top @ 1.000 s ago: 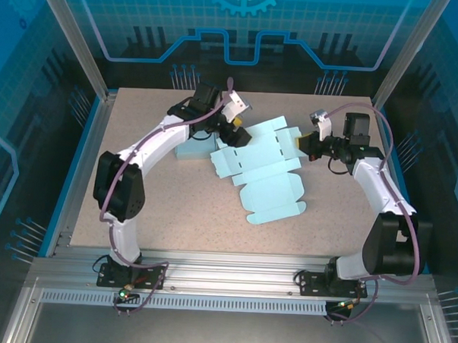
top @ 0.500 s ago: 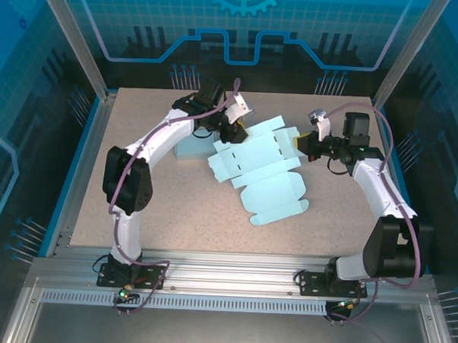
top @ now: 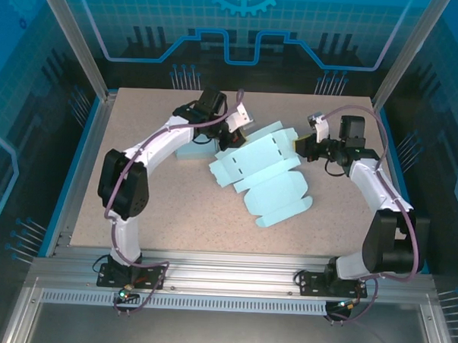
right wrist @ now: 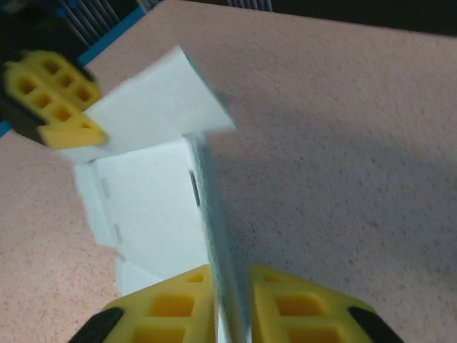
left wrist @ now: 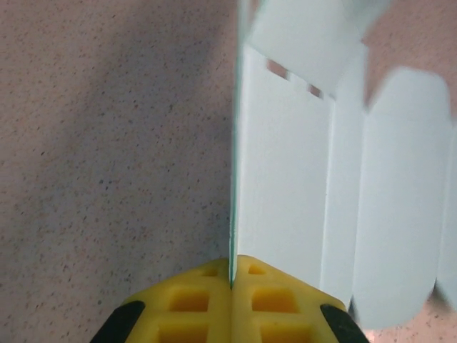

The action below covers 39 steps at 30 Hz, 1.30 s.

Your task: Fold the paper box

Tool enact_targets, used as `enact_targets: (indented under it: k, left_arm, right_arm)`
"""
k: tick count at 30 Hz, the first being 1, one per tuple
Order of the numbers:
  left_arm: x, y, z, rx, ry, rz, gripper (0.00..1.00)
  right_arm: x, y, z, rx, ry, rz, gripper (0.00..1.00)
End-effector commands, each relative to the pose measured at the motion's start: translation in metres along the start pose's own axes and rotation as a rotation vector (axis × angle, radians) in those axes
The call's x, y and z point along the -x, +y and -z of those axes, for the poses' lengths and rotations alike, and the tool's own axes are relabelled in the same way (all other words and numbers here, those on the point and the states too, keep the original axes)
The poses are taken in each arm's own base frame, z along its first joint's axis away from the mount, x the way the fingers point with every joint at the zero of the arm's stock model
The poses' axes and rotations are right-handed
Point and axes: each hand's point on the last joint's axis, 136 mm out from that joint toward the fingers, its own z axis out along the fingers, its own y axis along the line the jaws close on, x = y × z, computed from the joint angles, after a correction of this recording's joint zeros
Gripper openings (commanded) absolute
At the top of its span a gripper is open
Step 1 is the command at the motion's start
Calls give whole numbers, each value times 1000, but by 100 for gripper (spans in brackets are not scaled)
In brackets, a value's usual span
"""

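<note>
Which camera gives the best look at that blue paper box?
The top external view: almost the whole paper box shows, flaps and all. The left wrist view catches a few panels close up; the right wrist view, blurred panels and one edge.

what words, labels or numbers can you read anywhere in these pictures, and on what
None can be read: the light blue flat paper box is blank on every face that shows, and the blue back wall bears a gear drawing and lines, no letters.
</note>
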Motion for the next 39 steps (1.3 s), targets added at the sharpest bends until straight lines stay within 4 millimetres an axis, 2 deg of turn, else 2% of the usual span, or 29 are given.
enact_targets:
  k: [1,4,7,15,20,22,26,29,31,34,37,38,39]
  left_arm:
    - [25,8,20,182,-43,-180,0]
    - [14,6,12,247,13,-254,0]
    - [9,7,6,319,27,-314,0]
    - [9,11,-8,455,38,-478,0]
    - [3,13,-19,495,57,-518,0]
    - [-1,12,-25,491,70,-527,0]
    - [-4,8,-31,482,67,-541,0]
    - [-7,9,-34,482,81,-545,0]
    - [-10,11,-37,481,93,-545,0]
    - [-13,11,-42,471,96,-545,0]
    - [-15,11,-45,463,102,-550,0]
    - [-17,10,-46,458,105,-555,0]
    - [-17,9,-47,454,99,-560,0]
  right_arm:
    - [-18,-14,-4,-71,33,-117,34]
    - [-27,-25,-1,-131,56,-194,39]
    - [-34,-40,6,-216,86,-281,40]
    - [-42,-52,2,-234,120,-440,44]
    - [-43,-40,-13,-134,120,-479,47]
    - [-50,-38,-22,-121,147,-485,49]
    - [-56,-44,-34,-116,164,-507,50]
    - [-53,-41,-44,-77,163,-504,61]
    - [-50,-39,-46,-78,161,-493,63]
    - [-46,-40,-40,-119,150,-484,63]
    - [-41,-36,-26,-157,126,-461,65]
    - [-39,-34,-21,-171,117,-450,69]
    - [-38,-31,-15,-183,107,-442,83]
